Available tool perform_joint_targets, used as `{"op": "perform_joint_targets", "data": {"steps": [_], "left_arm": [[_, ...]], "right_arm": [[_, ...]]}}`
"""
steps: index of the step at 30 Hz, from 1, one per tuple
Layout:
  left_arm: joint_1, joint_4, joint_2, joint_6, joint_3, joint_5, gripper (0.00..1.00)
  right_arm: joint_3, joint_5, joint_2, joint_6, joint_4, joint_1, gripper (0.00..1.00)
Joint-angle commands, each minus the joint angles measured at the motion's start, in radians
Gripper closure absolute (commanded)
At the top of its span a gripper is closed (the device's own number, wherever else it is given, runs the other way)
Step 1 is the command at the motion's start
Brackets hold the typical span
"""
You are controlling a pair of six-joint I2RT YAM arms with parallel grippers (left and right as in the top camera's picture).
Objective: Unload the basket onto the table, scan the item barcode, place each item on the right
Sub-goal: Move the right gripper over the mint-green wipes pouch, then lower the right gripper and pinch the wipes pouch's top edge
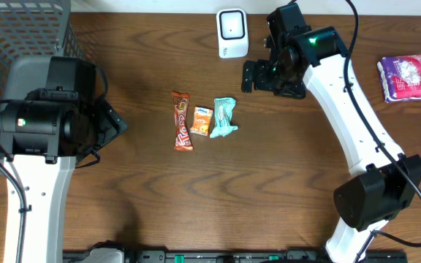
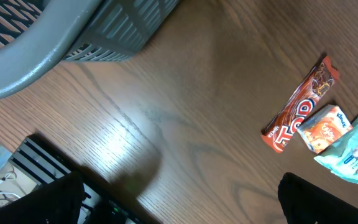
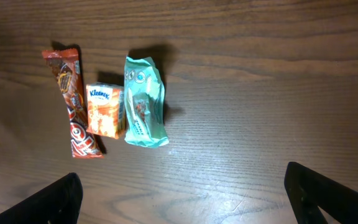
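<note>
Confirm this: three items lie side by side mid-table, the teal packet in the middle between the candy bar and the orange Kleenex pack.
Wrong middle item. The orange Kleenex pack sits in the middle, between the candy bar and the teal packet, as the right wrist view shows.

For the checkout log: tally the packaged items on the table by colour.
Red-brown: 1, the chocolate bar
Orange: 1, the tissue pack
Teal: 1, the wipes pack
Purple-pink: 1, the packet near the right edge
Total: 4
</note>
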Motion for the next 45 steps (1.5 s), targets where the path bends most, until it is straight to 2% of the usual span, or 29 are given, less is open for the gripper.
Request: {"op": "perform_joint_targets", "data": {"steps": [1, 9, 15, 22, 45], "left_arm": [[0.005, -0.006, -0.011, -0.009, 0.0, -0.013, 0.01], [0.005, -0.006, -0.011, -0.009, 0.0, -0.013, 0.01], [0.005, -0.006, -0.011, -0.009, 0.0, -0.013, 0.01], [0.005, -0.006, -0.011, -0.009, 0.0, -0.013, 0.01], [0.005, -0.006, -0.011, -0.009, 0.0, -0.013, 0.01]], "right_arm": [[-0.015, 0.005, 0.005, -0.006, 0.008, 0.01, 0.01], [-0.148, -0.021, 0.007, -0.006, 0.123, 0.036, 0.01], [-0.298, -0.128, 0.008, -0.006, 0.288, 0.081, 0.01], [-0.399, -0.137, 0.008, -0.006, 0.447, 0.132, 0.01], [-0.45, -0.055, 0.011, -0.006, 0.551, 0.193, 0.01]]}}
